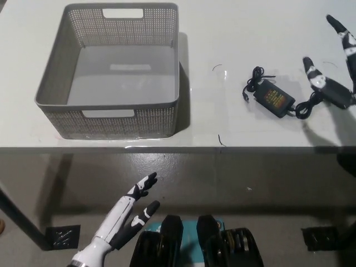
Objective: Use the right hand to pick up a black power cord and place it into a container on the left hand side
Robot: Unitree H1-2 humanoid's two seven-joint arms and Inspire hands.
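Note:
A black power cord with its brick adapter (273, 96) lies on the white table (250, 39) at the right, its cable coiled at both ends. My black right hand (335, 67) hovers open at the picture's right edge, just right of the cord's coiled end, fingers spread and holding nothing. The grey perforated container (114, 69) stands empty on the table's left part. My white left hand (125, 214) rests open below the table's front edge at the lower left.
The table's front edge (178, 148) runs across the middle of the view, with the floor below it. A few thin dark marks (217, 68) show on the tabletop between container and cord.

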